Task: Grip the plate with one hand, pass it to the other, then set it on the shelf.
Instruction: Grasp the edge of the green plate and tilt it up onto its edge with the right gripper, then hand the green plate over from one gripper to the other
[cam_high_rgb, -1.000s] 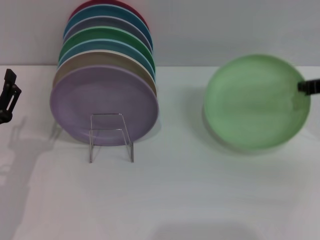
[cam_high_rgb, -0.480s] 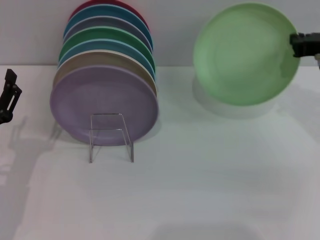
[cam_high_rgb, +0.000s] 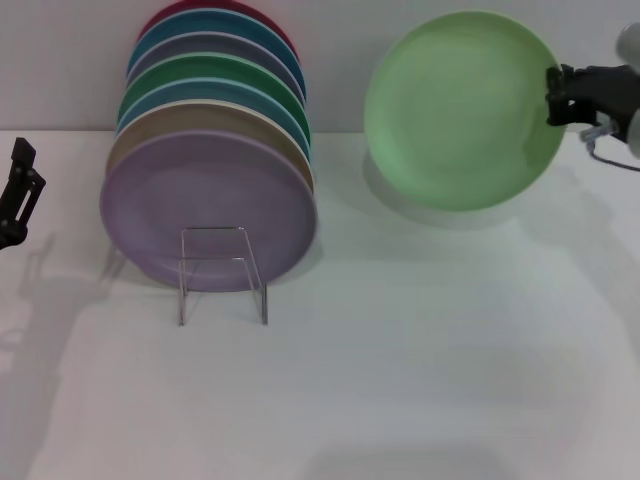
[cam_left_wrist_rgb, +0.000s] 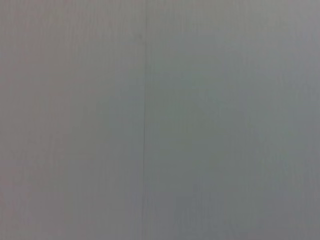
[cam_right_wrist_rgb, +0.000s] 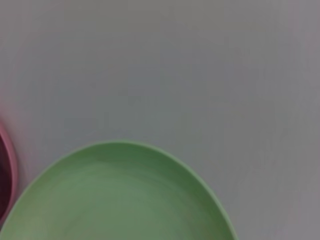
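Above white table, right pincer grips one plate.

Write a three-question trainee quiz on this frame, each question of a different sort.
1. True or false: the pale green plate lies flat on the table.
2. Which hand grips the plate? A left hand; B right hand; C both
3. Fill in: the plate at the front of the shelf is ____ in colour.

Key: 1 false, it is held up, clear of the table. 2 B, at the plate's right edge; the left hand waits at the table's left edge. 3 lilac.
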